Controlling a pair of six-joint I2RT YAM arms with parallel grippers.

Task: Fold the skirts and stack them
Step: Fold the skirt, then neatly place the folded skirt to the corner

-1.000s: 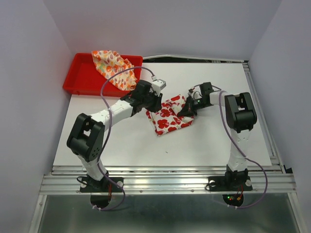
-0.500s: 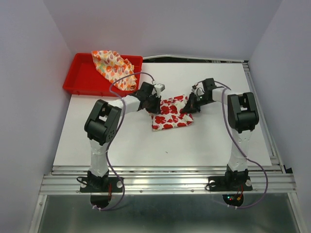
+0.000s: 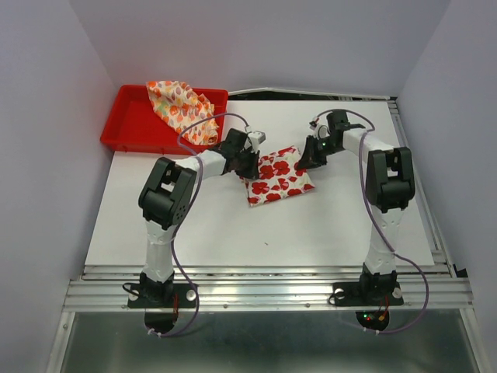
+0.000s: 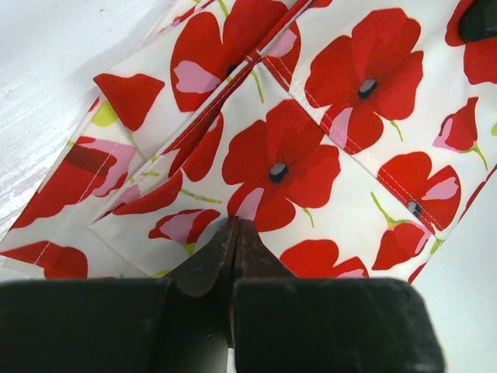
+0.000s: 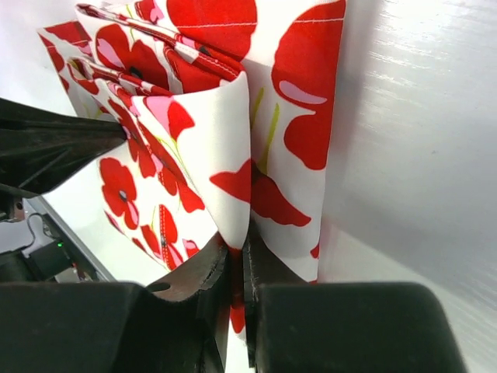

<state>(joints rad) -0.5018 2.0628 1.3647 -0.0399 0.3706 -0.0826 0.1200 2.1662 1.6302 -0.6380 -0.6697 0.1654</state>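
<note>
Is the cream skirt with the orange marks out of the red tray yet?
No, the cream skirt lies bunched in the red tray at the table's far left corner.

The flowered skirt [image 3: 279, 177] has shifted a little farther and to the right, and lies more compact, with its near-left corner drawn in. The right gripper [image 3: 307, 160] has moved farther away with it. The left gripper [image 3: 249, 162] followed, and the left arm [image 3: 165, 194] swung its elbow right and far.

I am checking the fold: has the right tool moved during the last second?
Yes. The right tool, shut on the white red-flowered cloth skirt, moved toward the white table's far edge.
</note>
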